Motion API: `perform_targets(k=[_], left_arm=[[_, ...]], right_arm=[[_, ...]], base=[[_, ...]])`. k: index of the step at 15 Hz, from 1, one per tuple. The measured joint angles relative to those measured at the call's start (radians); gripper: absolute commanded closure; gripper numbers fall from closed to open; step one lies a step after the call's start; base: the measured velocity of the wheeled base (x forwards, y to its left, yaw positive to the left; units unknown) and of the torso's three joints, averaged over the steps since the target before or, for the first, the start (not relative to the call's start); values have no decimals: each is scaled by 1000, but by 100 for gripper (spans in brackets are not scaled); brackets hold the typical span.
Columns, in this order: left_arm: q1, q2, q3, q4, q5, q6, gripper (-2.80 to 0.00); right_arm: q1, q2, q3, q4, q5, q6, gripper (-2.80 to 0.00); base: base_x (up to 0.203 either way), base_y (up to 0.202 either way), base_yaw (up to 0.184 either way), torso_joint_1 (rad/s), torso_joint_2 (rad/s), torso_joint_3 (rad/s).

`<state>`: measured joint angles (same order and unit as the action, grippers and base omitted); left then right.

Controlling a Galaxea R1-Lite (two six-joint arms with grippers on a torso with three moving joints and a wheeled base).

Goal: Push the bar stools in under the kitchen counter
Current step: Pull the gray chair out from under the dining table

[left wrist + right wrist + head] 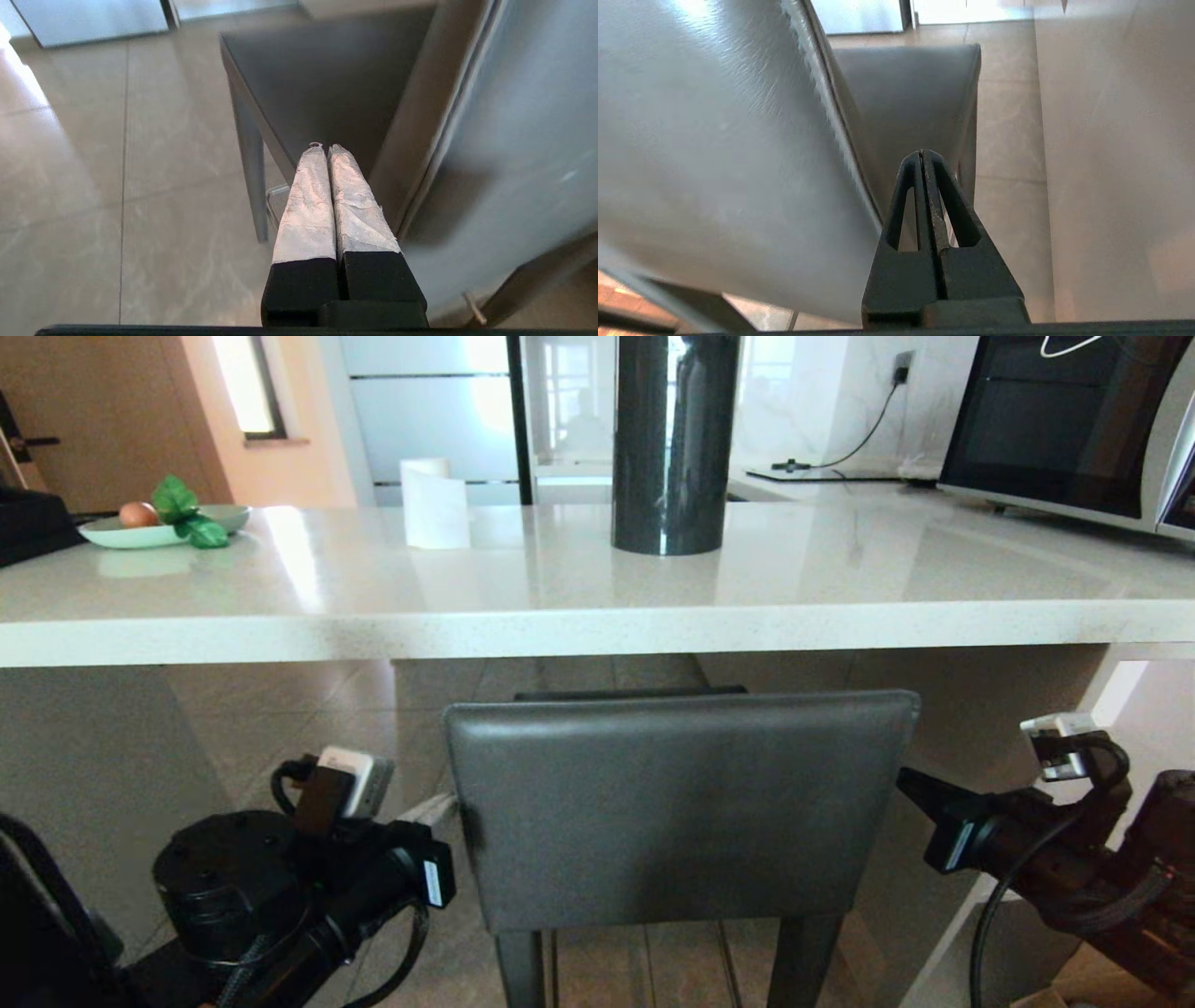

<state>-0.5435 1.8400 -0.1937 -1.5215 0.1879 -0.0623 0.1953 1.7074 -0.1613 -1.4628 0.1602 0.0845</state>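
Grey stool point(677, 807) below counter point(560, 607); left end effector point(325, 149), right end effector point(922, 154) closed, empty, flanking backrest.

A home kitchen is shown: a white worktop point(560, 607), microwave point(1064, 420), plate point(140, 532) with egg point(137, 513), tiled floor point(70, 186).

Left arm point(280, 887): black, round motor housing, black cables looped about the wrist, small white label at the 3 o'clock end. A silver-grey camera module point(355, 779) sits at 12 o'clock on it. Left gripper point(325, 151): black finger bases, fingers point(308, 210) wrapped in wrinkled white tape. Right arm point(1046, 849): black, cabled, with a white-and-grey camera block point(1055, 742) on top. Right gripper point(923, 156): bare black fingers with triangular cut-outs.
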Motion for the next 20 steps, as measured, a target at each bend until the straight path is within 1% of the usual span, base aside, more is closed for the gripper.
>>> perform_targets(k=[2, 6, 8, 12, 16, 20], left_arm=[[-5, 33, -25, 0, 4, 0, 0], [-1, 73, -58, 0, 4, -1, 0], [-3, 84, -82, 0, 3, -1, 0], [-11, 112, -132, 0, 4, 2, 0], [-39, 116, -138, 2, 13, 0, 0], [-43, 109, -129, 3, 17, -1, 0]], right_arm=[[1, 48, -12, -52, -1, 0, 0], [4, 94, -37, -56, -1, -2, 0], [18, 100, -44, -56, -1, -2, 0], [76, 106, -46, -57, -21, -3, 0], [128, 99, -36, -58, -35, -4, 0], [227, 85, -23, -56, -106, -2, 0]], base=[[0, 0, 0, 0, 0, 0], [0, 0, 0, 0, 0, 0], [0, 0, 0, 0, 0, 0], [0, 0, 0, 0, 0, 0], [0, 0, 0, 0, 0, 0], [0, 0, 0, 0, 0, 0]])
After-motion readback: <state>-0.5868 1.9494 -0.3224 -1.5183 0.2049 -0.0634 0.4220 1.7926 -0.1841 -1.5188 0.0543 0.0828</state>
